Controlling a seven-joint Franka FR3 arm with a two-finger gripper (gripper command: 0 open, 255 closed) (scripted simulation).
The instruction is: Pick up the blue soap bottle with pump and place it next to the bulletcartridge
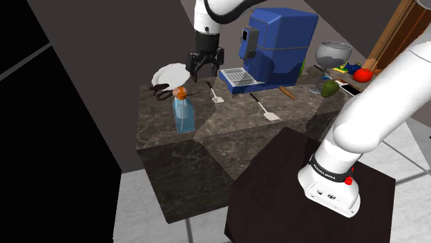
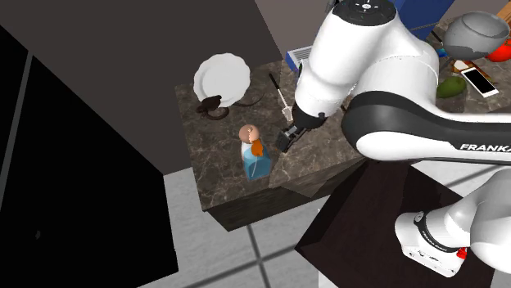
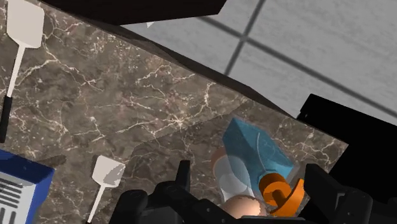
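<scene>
Hovering over the dark marbled surface [image 1: 231,128], the black tool [image 1: 206,70] hangs with its two fingers spread apart and nothing gripped. From where I stand, the step in hand looks like the approach to the grasp, with the lift and carry not yet begun. The soap bottle [image 1: 184,112], pale see-through blue with an orange pump on top, stands upright near the surface's front edge. In the shoulder view it is at about seven o'clock from the tool and well apart from the blue coffee machine [image 1: 276,41]. In the wrist view the orange pump sits in the gap between the fingers but beyond them, touching neither. To do this well I would bring the tool over the bottle until the body, not the pump, lies between the pads. Then I would come down past the spout and close across the boxy sides, low enough that the bottle cannot swing. The pump head looks a poor thing to pinch, likely to turn or slip. A white plate [image 1: 171,72] at the bottle's eleven o'clock and a white spatula [image 1: 216,94] at its two o'clock lie near, so a straight descent seems safest. Which small item is the cartridge I cannot tell, so the target spot needs finding before the carry
</scene>
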